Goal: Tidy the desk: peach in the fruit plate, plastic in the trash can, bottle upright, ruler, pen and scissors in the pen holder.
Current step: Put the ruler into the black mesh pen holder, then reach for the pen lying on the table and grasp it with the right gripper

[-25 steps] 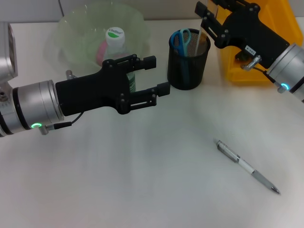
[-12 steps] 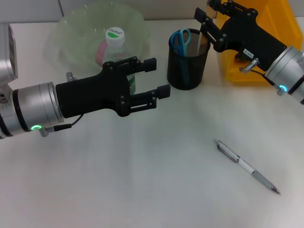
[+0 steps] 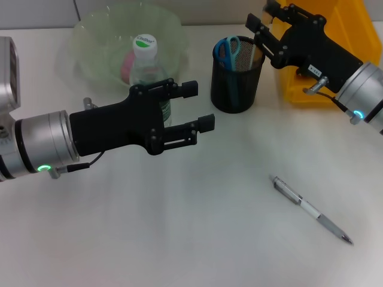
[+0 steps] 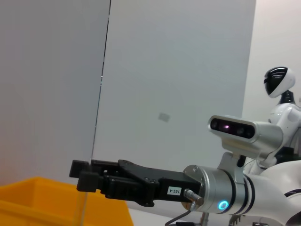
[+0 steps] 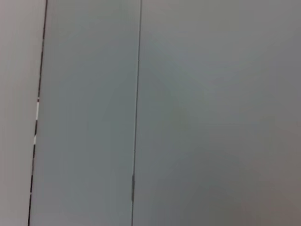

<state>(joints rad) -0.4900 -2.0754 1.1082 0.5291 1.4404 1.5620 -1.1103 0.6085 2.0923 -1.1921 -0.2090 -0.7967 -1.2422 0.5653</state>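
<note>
My left gripper is open and empty, hovering in front of the upright clear bottle with a green-and-white cap. The pink peach lies in the green translucent fruit plate behind it. My right gripper is above the black mesh pen holder, shut on the clear ruler, whose lower end is inside the holder beside the blue scissors. The left wrist view also shows the right gripper with the ruler hanging below it. The silver pen lies on the table at front right. Plastic is in view.
The yellow trash can stands at the back right, behind my right arm, and also shows in the left wrist view. The white table stretches toward me. The right wrist view shows only a grey wall.
My left gripper has drifted a little toward me, away from the bottle, still open. My right gripper has lowered slightly above the pen holder.
</note>
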